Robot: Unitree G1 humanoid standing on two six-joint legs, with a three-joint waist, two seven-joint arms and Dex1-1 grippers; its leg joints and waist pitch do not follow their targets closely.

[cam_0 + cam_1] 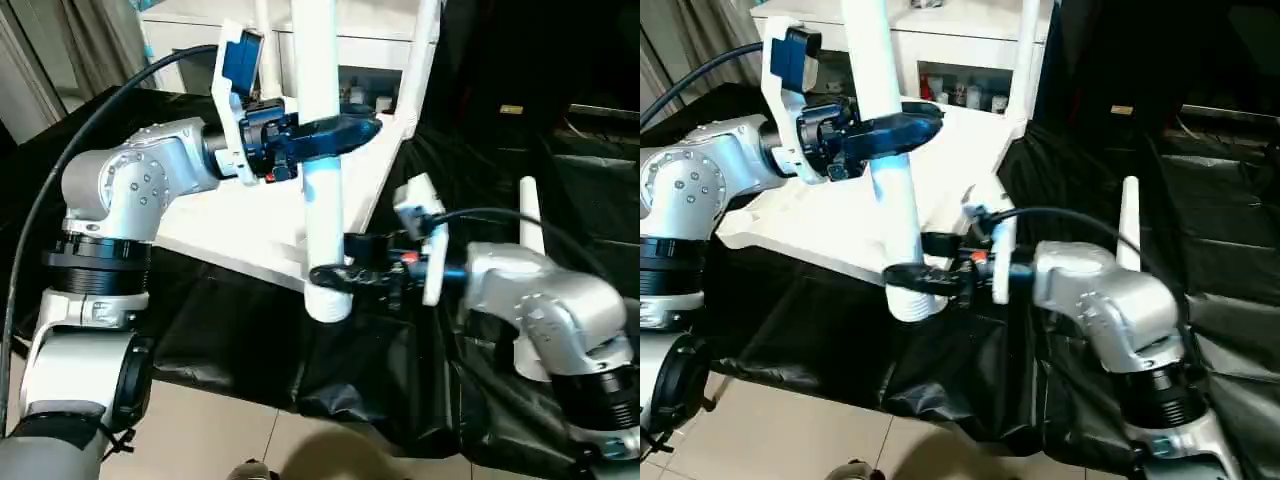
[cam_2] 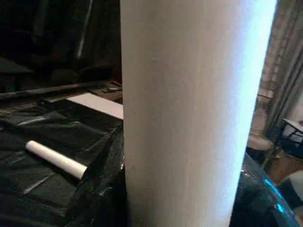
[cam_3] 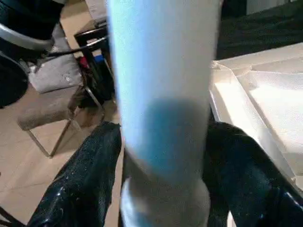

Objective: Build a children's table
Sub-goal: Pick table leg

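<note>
The white table top (image 1: 240, 225) lies underside up on a black sheet, its ribs showing in the right wrist view (image 3: 265, 94). A white leg (image 1: 322, 150) is held upright in the air over the near corner. My left gripper (image 1: 340, 130) is shut on this leg about halfway up. My right gripper (image 1: 335, 272) is shut on it low down, just above its lower end, one finger (image 3: 83, 179) on each side. Two more legs (image 1: 425, 50) stand at the far corners. A loose leg (image 1: 528, 215) lies on the sheet to the right.
A black sheet (image 1: 250, 340) covers the work surface and hangs over its front edge above a tiled floor (image 1: 200, 430). A white cabinet with glass doors (image 1: 365, 70) stands behind. A chair (image 3: 47, 109) shows on the floor in the right wrist view.
</note>
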